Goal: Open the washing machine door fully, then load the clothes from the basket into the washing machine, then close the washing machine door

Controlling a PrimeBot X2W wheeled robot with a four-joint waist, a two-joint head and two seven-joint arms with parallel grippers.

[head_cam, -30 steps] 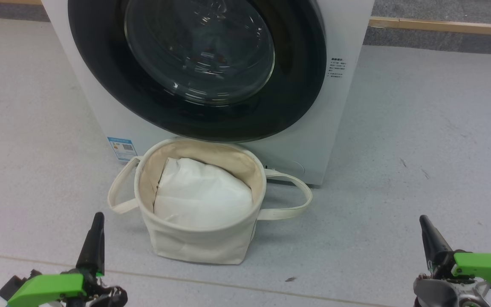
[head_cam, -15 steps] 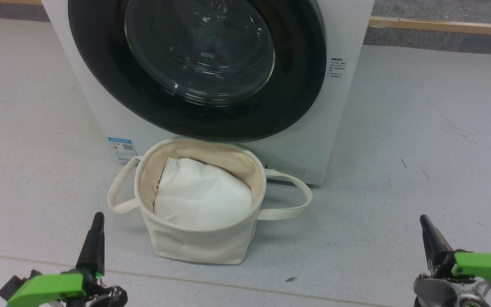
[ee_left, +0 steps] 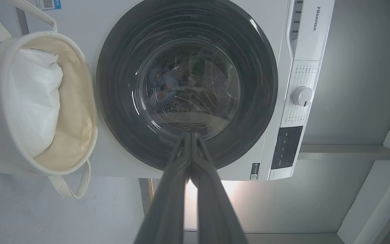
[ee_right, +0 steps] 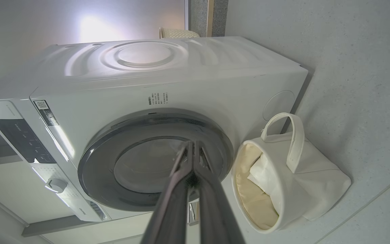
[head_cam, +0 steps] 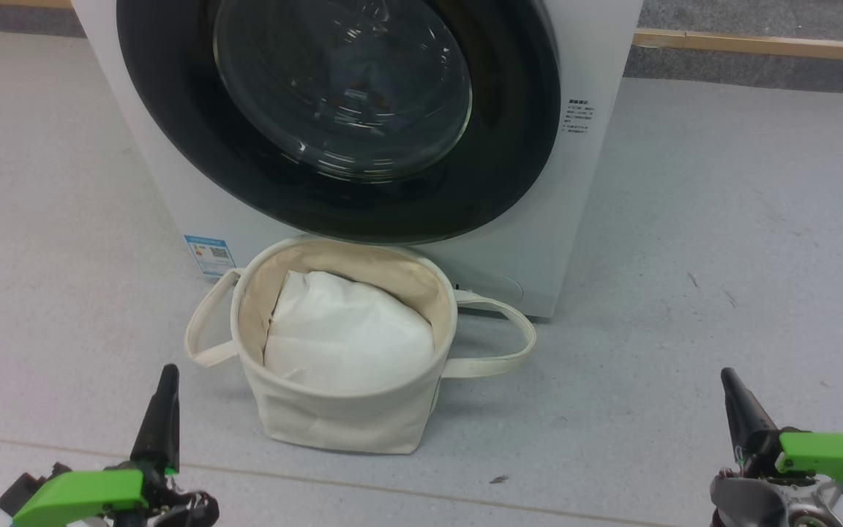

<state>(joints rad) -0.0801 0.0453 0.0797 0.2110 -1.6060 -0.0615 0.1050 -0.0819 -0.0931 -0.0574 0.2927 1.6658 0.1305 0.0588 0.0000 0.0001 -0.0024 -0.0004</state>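
Observation:
The white washing machine (head_cam: 590, 183) stands at the top of the head view with its round black-rimmed door (head_cam: 509, 146) shut flat against the front. Through the glass, in the left wrist view, light blue clothes (ee_left: 163, 88) with orange-brown print lie inside the drum. On the floor just in front sits the cream canvas basket (head_cam: 341, 421), holding white padding (head_cam: 348, 337). My left gripper (head_cam: 165, 377) is shut and holds nothing, low at the left, short of the basket. My right gripper (head_cam: 727, 380) is shut and holds nothing at the lower right. Both point toward the door (ee_left: 249, 112) (ee_right: 107, 189).
Grey floor runs to both sides of the machine and basket. A wooden strip (head_cam: 758, 45) runs along the wall behind. The basket's loop handles (head_cam: 502, 344) stick out sideways. The control panel with a white knob (ee_left: 302, 96) is on the machine's top edge.

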